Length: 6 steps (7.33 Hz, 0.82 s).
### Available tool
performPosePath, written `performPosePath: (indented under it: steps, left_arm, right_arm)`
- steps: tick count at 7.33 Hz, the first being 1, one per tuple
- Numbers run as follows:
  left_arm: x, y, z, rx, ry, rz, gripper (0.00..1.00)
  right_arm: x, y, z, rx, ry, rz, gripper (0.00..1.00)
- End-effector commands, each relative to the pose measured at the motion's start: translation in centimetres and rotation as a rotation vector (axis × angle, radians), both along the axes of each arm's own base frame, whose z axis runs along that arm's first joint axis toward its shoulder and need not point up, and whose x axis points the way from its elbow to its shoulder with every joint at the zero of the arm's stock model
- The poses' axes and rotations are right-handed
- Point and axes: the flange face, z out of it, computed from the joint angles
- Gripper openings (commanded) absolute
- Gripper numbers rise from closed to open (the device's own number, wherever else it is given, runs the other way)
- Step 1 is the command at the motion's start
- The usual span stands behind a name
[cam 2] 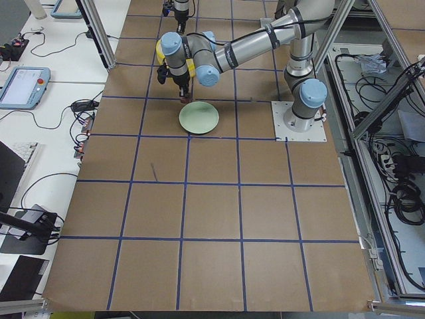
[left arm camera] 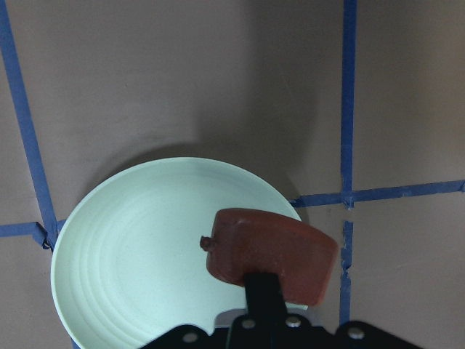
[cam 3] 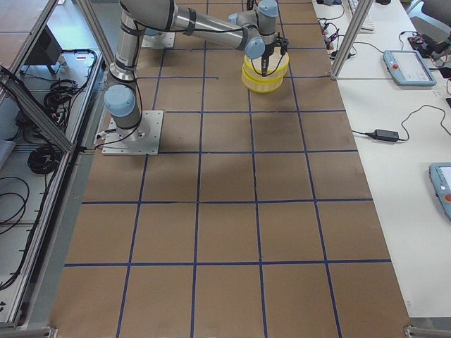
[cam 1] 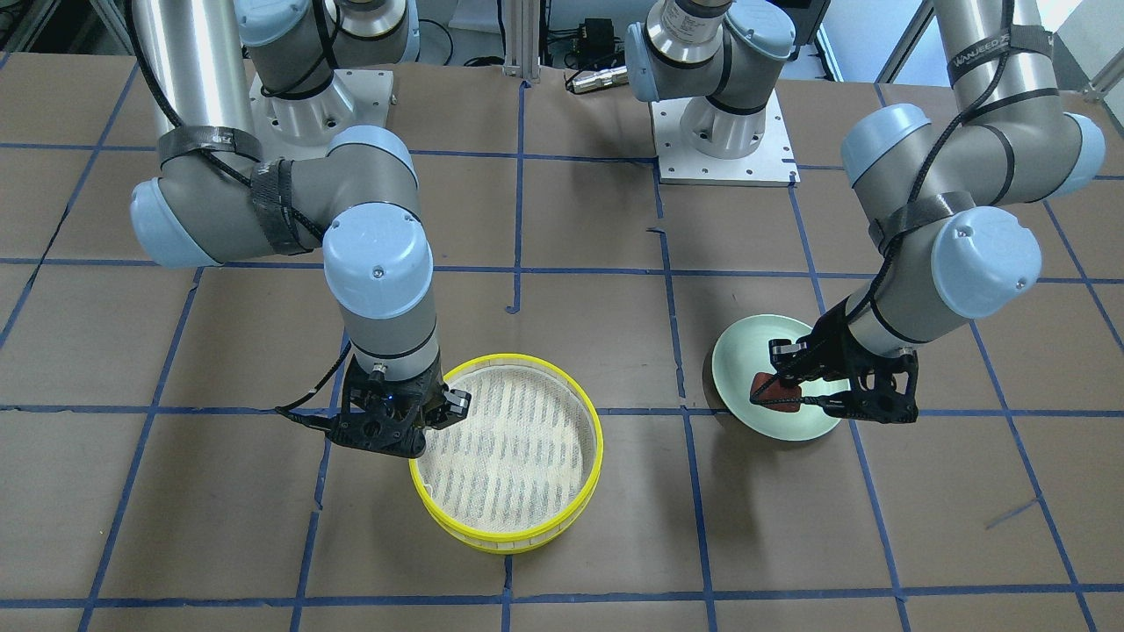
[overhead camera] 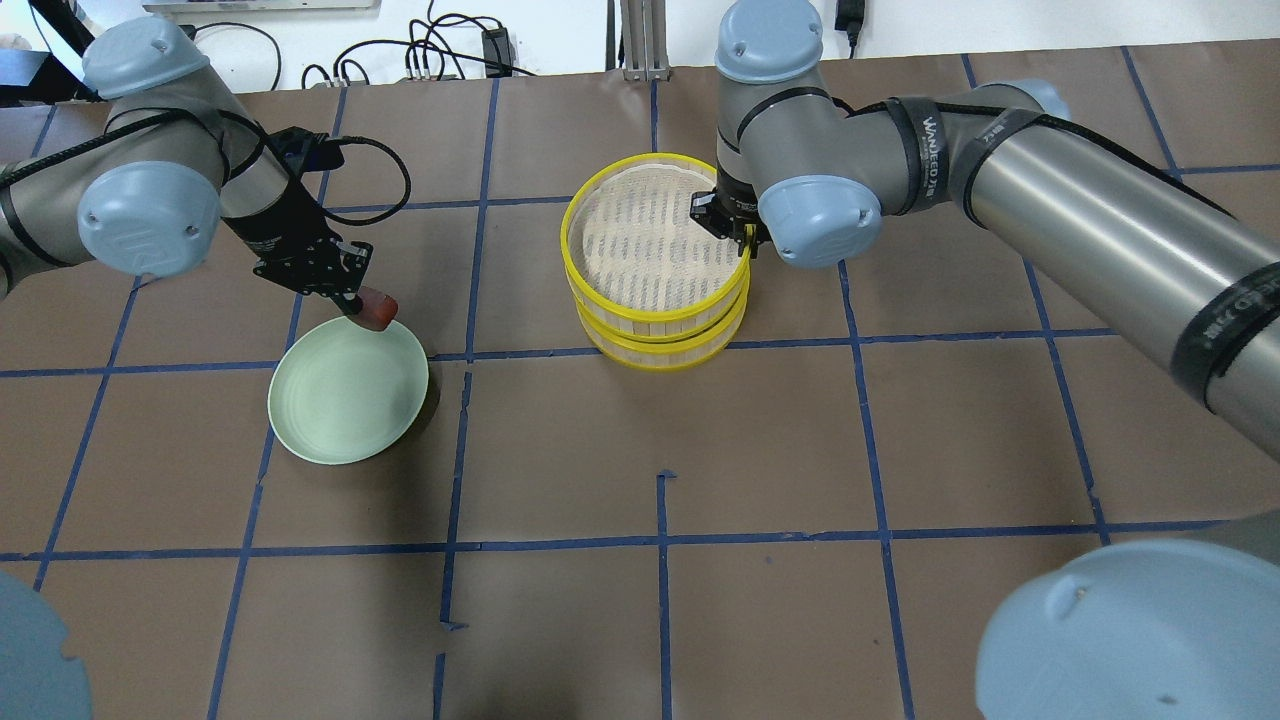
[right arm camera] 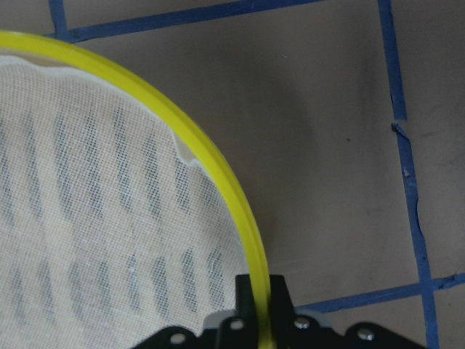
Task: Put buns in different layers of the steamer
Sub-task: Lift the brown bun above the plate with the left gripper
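Left jaws clamped on reddish-brown bun (left arm camera: 280, 251), over edge of pale green plate (left arm camera: 131, 262). Right jaws pinch yellow rim of top steamer layer (right arm camera: 209, 156), seemingly tight; steamer (overhead camera: 655, 338) stacked two-high on desk (overhead camera: 800, 450).

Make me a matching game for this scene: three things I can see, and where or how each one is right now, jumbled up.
Things:
1. reddish-brown bun
2. green plate
3. top steamer tray

States:
A. rim gripped by the right gripper
B. lying on the table, nothing on it
C. clamped in the left gripper, over the plate

Pairs: 1-C, 2-B, 3-A.
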Motion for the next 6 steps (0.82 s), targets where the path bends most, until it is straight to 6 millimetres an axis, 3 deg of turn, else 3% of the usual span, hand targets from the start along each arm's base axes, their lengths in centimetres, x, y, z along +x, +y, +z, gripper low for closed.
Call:
performPosePath:
  steps: [1,6]
  left_arm:
    - [0.02,-0.05,0.20,-0.003,-0.002,0.000,0.01]
    - [-0.06,0.04,0.64,-0.012,0.002,0.002,0.01]
  right_arm:
    - [0.00,0.06,0.01,0.002,0.000,0.005,0.11]
    - [0.17,0.32,-0.38,0.016,0.000,0.007,0.11]
